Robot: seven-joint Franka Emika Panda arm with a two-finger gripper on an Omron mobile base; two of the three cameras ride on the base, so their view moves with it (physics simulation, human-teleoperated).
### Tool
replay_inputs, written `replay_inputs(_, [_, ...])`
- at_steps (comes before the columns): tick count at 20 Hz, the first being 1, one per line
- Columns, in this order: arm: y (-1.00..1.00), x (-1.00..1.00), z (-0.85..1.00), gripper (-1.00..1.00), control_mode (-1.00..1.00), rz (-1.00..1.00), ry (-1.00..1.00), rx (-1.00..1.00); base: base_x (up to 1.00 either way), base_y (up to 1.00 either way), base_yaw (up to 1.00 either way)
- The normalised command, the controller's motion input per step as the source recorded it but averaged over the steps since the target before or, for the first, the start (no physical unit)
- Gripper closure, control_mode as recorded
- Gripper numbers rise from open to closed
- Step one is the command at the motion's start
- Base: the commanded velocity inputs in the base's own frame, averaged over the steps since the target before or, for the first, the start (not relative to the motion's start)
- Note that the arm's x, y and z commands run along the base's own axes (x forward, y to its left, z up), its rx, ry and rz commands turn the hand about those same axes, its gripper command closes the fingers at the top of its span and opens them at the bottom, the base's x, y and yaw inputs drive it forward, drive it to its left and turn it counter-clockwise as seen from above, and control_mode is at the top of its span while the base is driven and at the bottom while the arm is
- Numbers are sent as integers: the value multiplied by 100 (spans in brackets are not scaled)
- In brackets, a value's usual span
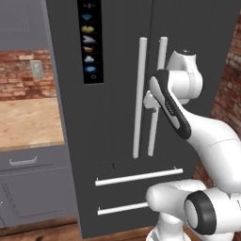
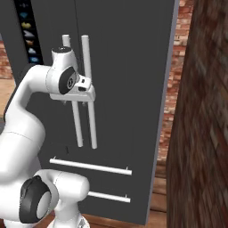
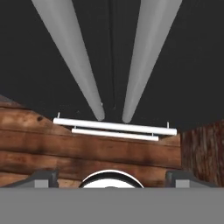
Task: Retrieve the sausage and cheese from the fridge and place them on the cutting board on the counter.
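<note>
1. The fridge (image 1: 117,117) stood shut in front of the robot, both tall doors closed, so the sausage and cheese were presumably inside and could not be seen.
2. The counter (image 1: 28,122) ran off to the left of the fridge; no cutting board showed on the visible stretch.
3. A brick wall (image 2: 200,133) crowded the right side, which I judged would limit how far the right door could swing and left the arm little room there.
4. The two long bar handles (image 1: 140,94) hung side by side at the door seam; they looked rigid and smooth, likely slippery, best taken mid-length with the fingers across the bar.
5. Two drawer handles (image 1: 139,176) lay horizontal below.
6. The gripper (image 2: 84,91) sat close against the handles with its jaws spread wide, holding nothing.
</note>
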Motion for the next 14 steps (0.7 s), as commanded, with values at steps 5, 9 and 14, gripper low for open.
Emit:
replay_inputs(5, [0, 0, 0, -100, 100, 0, 0, 0, -15, 0, 0])
replay_inputs(9, [0, 0, 0, -100, 100, 0, 0, 0, 0, 0, 0])
replay_inputs(14, [0, -8, 0, -100, -100, 0, -41, 0, 0, 0, 0])
